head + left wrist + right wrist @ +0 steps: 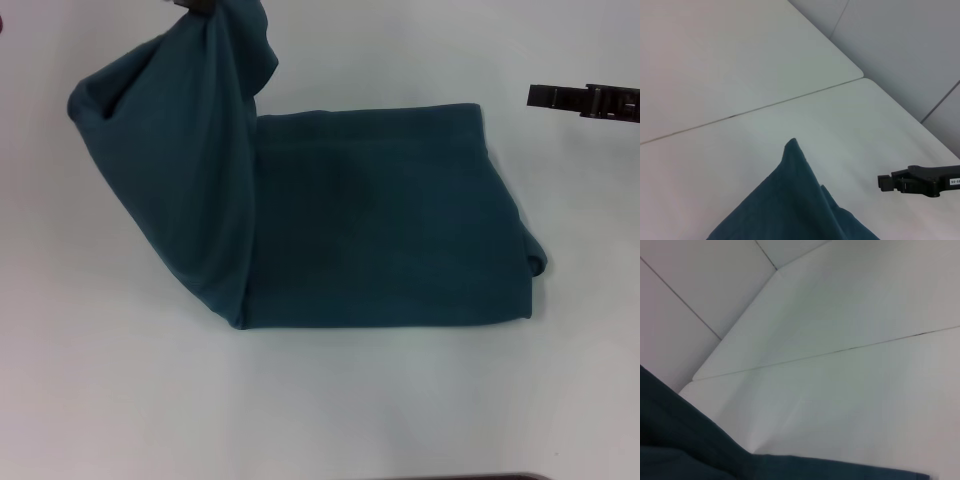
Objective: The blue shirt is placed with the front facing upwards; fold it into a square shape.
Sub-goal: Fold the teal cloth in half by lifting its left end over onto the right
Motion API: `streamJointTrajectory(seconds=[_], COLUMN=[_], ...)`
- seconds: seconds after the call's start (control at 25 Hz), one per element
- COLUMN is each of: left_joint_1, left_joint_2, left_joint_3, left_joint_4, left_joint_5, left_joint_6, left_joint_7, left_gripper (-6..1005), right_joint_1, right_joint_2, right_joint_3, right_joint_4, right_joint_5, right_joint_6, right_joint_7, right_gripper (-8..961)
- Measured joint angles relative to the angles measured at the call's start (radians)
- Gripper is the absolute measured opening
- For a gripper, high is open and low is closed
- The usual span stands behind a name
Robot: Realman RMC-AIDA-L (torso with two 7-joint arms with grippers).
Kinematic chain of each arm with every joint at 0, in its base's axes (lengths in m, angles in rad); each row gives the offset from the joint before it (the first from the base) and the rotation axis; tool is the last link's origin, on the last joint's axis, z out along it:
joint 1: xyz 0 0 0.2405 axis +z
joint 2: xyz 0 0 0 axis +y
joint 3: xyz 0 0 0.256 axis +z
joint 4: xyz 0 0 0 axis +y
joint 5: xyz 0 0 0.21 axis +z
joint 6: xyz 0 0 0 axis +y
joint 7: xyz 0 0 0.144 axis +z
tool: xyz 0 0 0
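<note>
Lying folded on the white surface (120, 400), with plain teal fabric facing up and no lettering visible: the blue shirt (390, 220), a rough rectangle whose robot-left end is pulled up off the surface into a hanging, bunched drape. Pinching the top of that raised drape at the upper edge of the head view: the left gripper (192, 6), jaws closed on the cloth, only a dark tip visible. Hovering at the far right of the head view, above the bare surface and well apart from the shirt's right edge: the right gripper (545, 96), seen side-on as a dark bar, empty; cannot tell how far its jaws stand apart. Showing also in the left wrist view: a peaked fold of the shirt (795, 200) with the right gripper (886, 183) beyond it, clear of the cloth.
</note>
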Motion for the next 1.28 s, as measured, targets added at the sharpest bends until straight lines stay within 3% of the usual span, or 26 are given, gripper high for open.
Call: streamJointTrajectory(seconds=[1.28], left_joint_1=[0.014], left_joint_2=[0.001], left_joint_3=[0.097], left_joint_4=[0.083], left_joint_5=[-0.098], left_joint_6=[-0.106], left_joint_7=[-0.012], left_gripper=[14], right_joint_1=[-0.006], right_joint_2=[-0.002], right_joint_3=[0.004], right_joint_4=[0.0], right_joint_5=[0.0], right_joint_6=[0.022], right_joint_7=[0.0], right_gripper=[192])
